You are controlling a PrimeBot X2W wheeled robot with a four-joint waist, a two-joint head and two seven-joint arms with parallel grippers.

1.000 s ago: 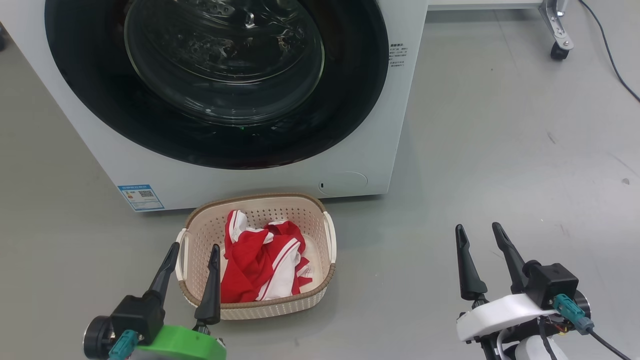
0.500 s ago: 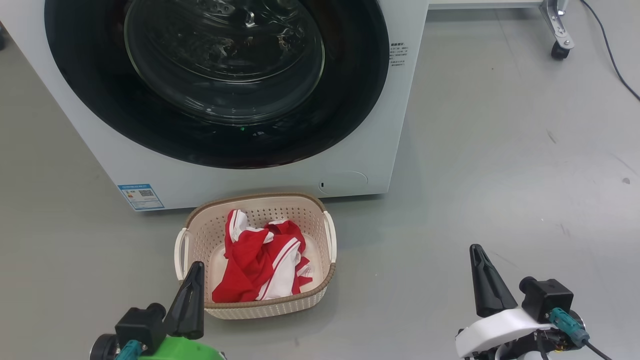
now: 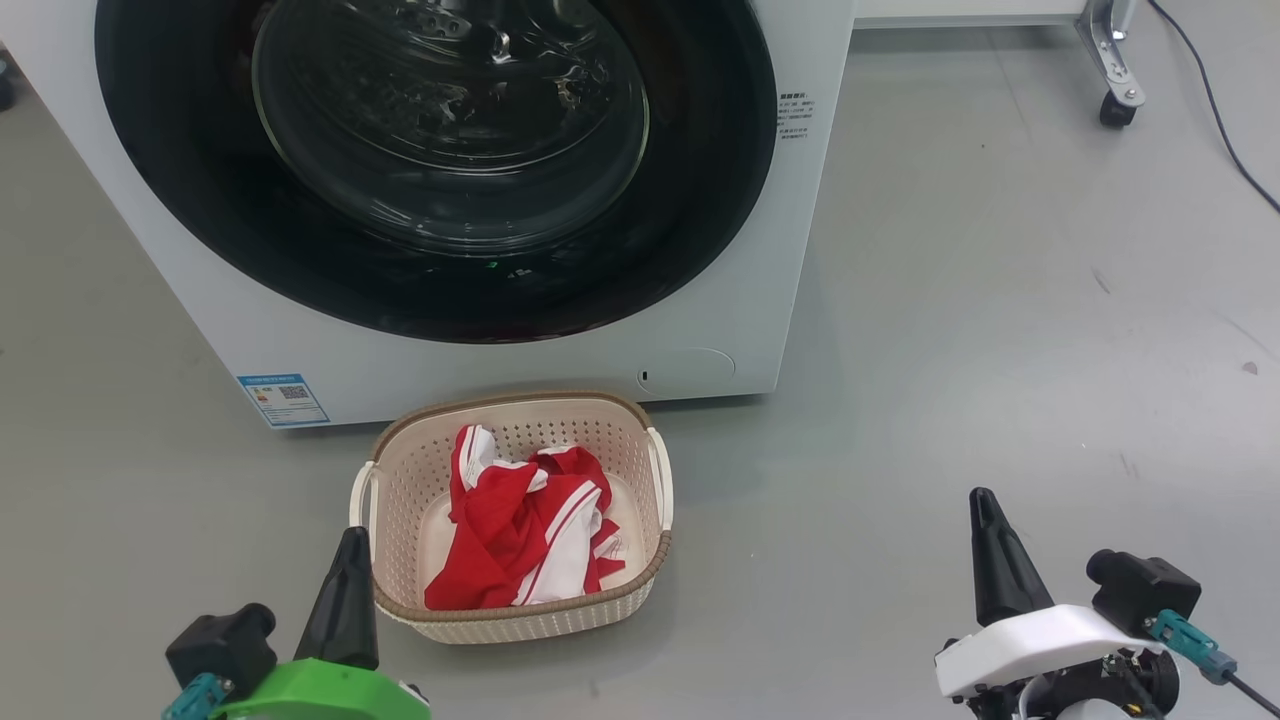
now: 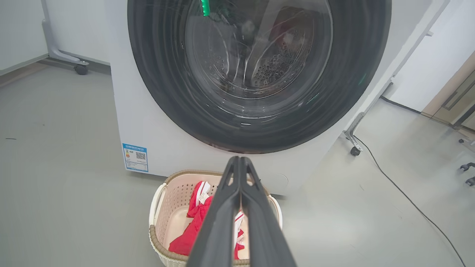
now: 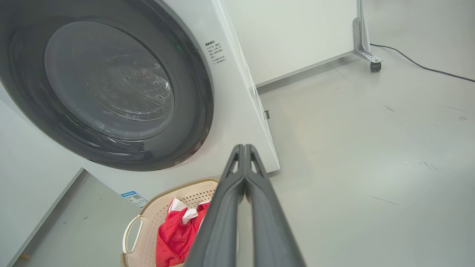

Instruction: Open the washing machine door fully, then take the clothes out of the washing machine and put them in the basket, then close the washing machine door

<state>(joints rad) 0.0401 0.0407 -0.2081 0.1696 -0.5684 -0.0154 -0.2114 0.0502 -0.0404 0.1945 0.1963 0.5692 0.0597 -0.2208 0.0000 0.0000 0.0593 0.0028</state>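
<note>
While the left fingers and right fingers are pinched together, red white-striped clothes lie crumpled in the basket.

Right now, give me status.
Left hand shut, right hand shut, both empty. Clothes in basket, washing machine door closed. Basket on floor before door.
</note>
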